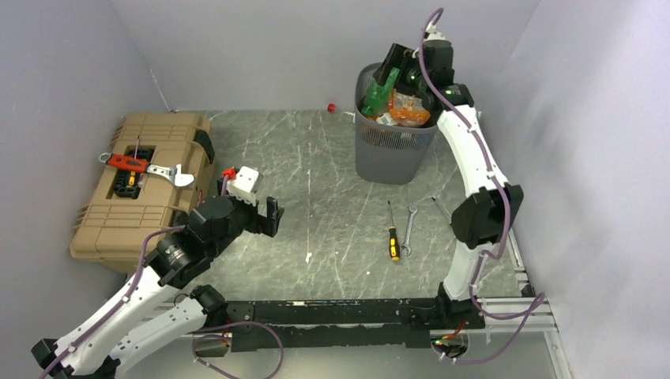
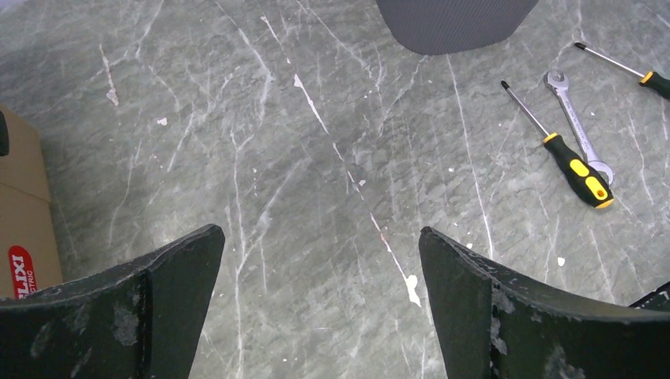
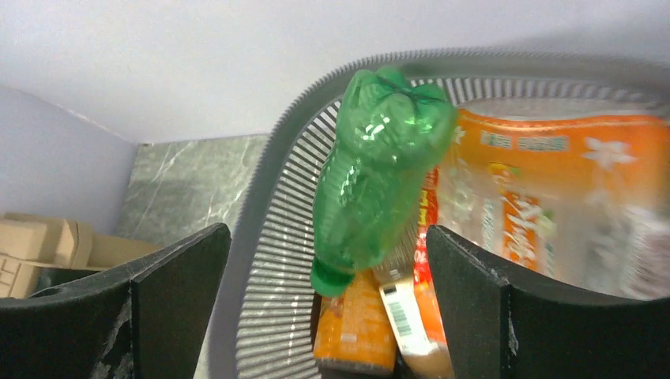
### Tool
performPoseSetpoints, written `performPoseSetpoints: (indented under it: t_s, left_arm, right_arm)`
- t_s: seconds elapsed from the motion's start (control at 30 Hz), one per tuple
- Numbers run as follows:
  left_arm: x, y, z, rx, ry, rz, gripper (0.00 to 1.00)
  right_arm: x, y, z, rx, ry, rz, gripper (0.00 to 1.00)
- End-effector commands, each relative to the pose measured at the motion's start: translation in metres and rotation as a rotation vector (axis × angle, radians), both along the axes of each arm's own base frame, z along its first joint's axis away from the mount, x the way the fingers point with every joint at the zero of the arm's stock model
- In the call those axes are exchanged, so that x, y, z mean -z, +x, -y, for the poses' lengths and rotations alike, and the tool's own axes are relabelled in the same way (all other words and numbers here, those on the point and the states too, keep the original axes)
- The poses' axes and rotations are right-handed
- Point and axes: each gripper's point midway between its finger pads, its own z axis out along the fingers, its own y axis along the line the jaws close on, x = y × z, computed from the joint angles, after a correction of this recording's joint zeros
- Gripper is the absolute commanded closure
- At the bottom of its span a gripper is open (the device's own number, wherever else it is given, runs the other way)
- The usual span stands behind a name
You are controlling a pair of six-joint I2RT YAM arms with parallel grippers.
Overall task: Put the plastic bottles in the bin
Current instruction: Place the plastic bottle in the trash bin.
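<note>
Step in hand: the right arm is, by the look of it, finishing the drop of the green ribbed plastic bottle (image 3: 379,166) into the dark grey mesh plastic bin (image 1: 387,154)
Right gripper (image 3: 325,237): it is hovering over the bin's mouth with both jaws spread wide, gripping nothing; the green bottle is sitting between them, touching neither
Green bottle: it is pointing cap-down inside the bin, leaning by the mesh wall near the rim, on top of the orange-labelled plastic packets (image 3: 545,181)
Left gripper (image 2: 320,237): it is hanging open and empty above the grey marbled table (image 1: 332,205), near the tan hard-shell toolbox (image 1: 118,221)
Doing it well: lifting straight up is looking safest, so that neither finger is catching the bottle's raised base; the pile is sitting high, so a sideways sweep is risking tipping the bottle over the rim
Remaining work: what seems to be a clear bottle with a red cap (image 1: 341,110) is lying on the table just beside the bin; the black-and-yellow screwdriver (image 1: 393,243) and steel spanner (image 1: 409,229) are not belonging to the task
</note>
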Motion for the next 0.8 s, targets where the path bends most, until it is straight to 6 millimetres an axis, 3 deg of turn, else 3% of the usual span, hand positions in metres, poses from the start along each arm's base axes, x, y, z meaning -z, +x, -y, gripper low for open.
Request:
performPoseSetpoints:
  t_s: [0.0,0.17,0.23,0.33,0.53,0.77]
  left_arm:
    - [-0.020,0.012,0.005,-0.061,-0.090,0.022,0.01]
    - [-0.051,0.030,0.009,-0.147,-0.144,0.020,0.01]
    - [-0.056,0.034,0.014,-0.137,-0.123,0.019,0.01]
    - [-0.047,0.037,0.014,-0.119,-0.057,0.012,0.01]
    - [-0.011,0.037,-0.004,-0.159,0.043,0.044,0.01]
    - [-0.008,0.035,-0.003,-0.158,0.017,0.028,0.00]
  right_arm:
    - [-0.128,-0.063,0.039,0.119,-0.026,0.250,0.00]
    - [-0.127,-0.099,0.093,0.339,-0.103,0.253,0.01]
    - [-0.114,-0.106,0.115,0.416,-0.145,0.213,0.02]
    - [-0.088,-0.107,0.136,0.447,-0.149,0.143,0.05]
    - [-0.055,-0.098,0.144,0.432,-0.138,0.059,0.16]
    - [-0.029,-0.077,0.151,0.441,-0.147,-0.009,0.27]
